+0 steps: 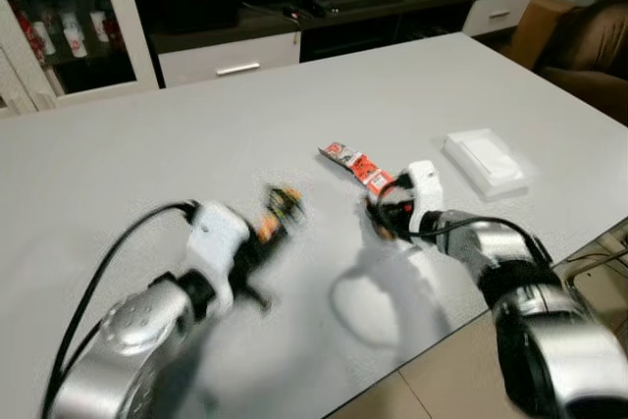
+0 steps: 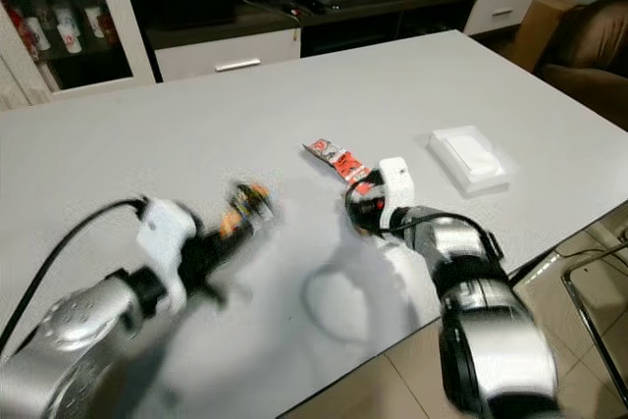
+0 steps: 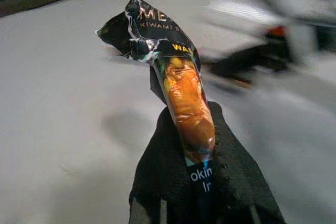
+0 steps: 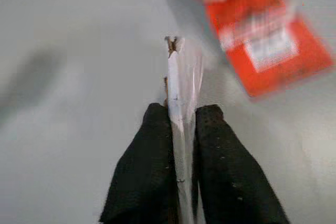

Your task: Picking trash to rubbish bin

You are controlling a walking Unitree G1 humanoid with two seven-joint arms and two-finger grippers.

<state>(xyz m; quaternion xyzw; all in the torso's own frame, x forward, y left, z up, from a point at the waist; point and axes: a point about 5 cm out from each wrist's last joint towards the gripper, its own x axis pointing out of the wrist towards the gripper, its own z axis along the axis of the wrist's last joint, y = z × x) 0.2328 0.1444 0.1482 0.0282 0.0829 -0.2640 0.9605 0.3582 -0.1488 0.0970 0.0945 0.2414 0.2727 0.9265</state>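
Observation:
My left gripper (image 1: 267, 228) is shut on a crumpled black and orange snack wrapper (image 3: 176, 72), held just above the white table (image 1: 196, 144); the arm is blurred. My right gripper (image 1: 381, 211) is shut on a thin clear plastic wrapper (image 4: 182, 77), which stands up between its black fingers (image 4: 152, 161). A red and white wrapper (image 1: 355, 166) lies flat on the table just beyond the right gripper, and is also seen as the red wrapper (image 4: 265, 38) in the right wrist view.
A white rectangular packet (image 1: 485, 161) lies on the table to the right. The table's front edge (image 1: 432, 340) runs close to my right arm, with tiled floor below. A dark TV cabinet (image 1: 324, 7) and a glass-door cabinet (image 1: 69, 26) stand behind; a brown sofa (image 1: 589, 46) is at right.

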